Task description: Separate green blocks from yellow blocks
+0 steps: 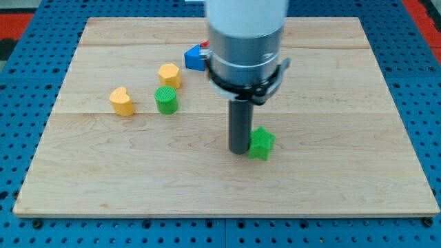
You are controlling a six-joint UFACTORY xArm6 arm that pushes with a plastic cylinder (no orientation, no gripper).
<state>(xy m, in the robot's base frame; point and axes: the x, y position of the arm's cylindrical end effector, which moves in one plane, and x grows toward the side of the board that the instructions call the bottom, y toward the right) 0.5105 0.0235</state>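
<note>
My tip rests on the wooden board, touching the left side of a green star-shaped block right of centre. A green cylinder stands at the left, just below a yellow hexagonal block; the two are close together, nearly touching. A yellow heart-shaped block lies further left, about a block's width from the green cylinder. The arm's grey and white body hides the board's top middle.
A blue block and a bit of red block beside it show at the top, partly hidden behind the arm. The wooden board sits on a blue pegboard surface.
</note>
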